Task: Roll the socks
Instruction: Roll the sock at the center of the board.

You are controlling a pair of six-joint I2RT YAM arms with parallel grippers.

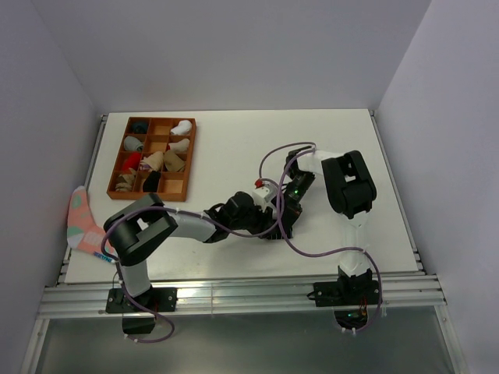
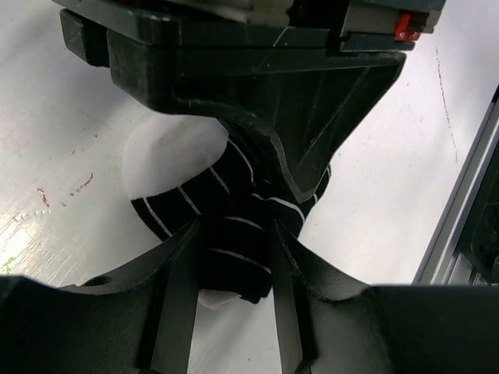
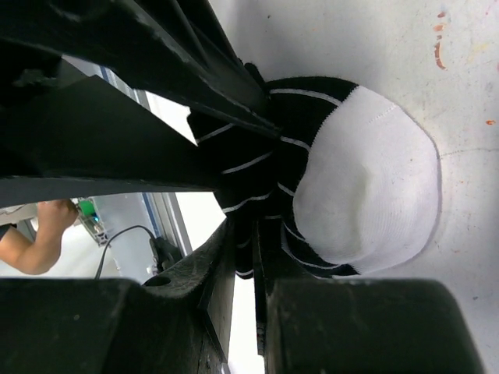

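**Striped sock**. Soft black knit with thin white stripes, bunched into a short thick wad. It is gripped from both sides, low over the middle of the table. (The tan partner is not made out at the grippers.)

- **Table**. White, hard and smooth, with a few faint red scuffs. Lies directly beneath both grippers.
- **Tray**. Brown and rigid, divided into compartments that hold sock bundles. Well apart from the work, beyond the left gripper and off to its left.
- **Pink sock**. Limp, draped at the table edge, far behind the left gripper near that arm's base.
- **Left gripper**. Matte black fingers, roughly half closed, pressing on both flanks of the gathered black part.
- **Right gripper**. Jaws all but fully closed, pinching a thin fold of the same sock.
- **Relation.** The two grippers meet tip to tip, and the sock lies straight ahead of each. Its short long axis runs from one pair of fingers to the other, so neither arm is nearer. The next turn of the roll probably depends on one grip holding fast while the other winds.
- **White cap**. Fine smooth knit, domed (toe or heel, cannot tell). It bulges out to one side of the pinch and appears to rest on the table.
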